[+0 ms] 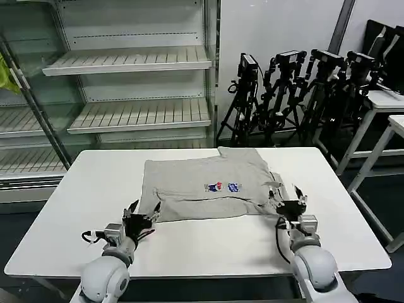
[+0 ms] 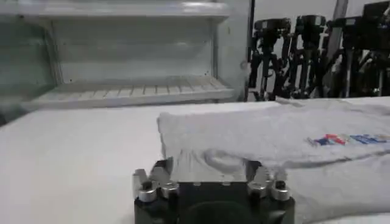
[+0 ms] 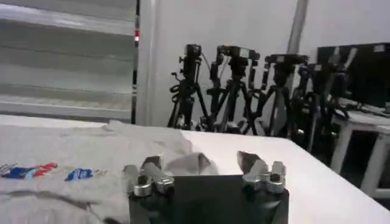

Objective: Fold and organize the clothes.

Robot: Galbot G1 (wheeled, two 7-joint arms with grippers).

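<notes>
The clothes are one light grey shirt (image 1: 196, 173) lying flat and partly folded on the white table (image 1: 88, 189), its small multicoloured print (image 1: 223, 187) facing up. My left gripper (image 1: 144, 211) is open at the shirt's near left corner. In the left wrist view the shirt (image 2: 274, 131) has its hem lying between the spread fingers of the left gripper (image 2: 207, 169). My right gripper (image 1: 287, 199) is open at the shirt's near right edge. In the right wrist view a small raised fold of the shirt (image 3: 73, 149) sits between the fingers of the right gripper (image 3: 200, 163).
Glass-fronted shelving (image 1: 132, 60) stands behind the table, with a yellow-green cloth (image 1: 6, 72) at the far left. Several black tripods (image 1: 297, 95) crowd the back right. Another white table (image 1: 385, 101) stands to the right. Bare tabletop lies left and in front of the shirt.
</notes>
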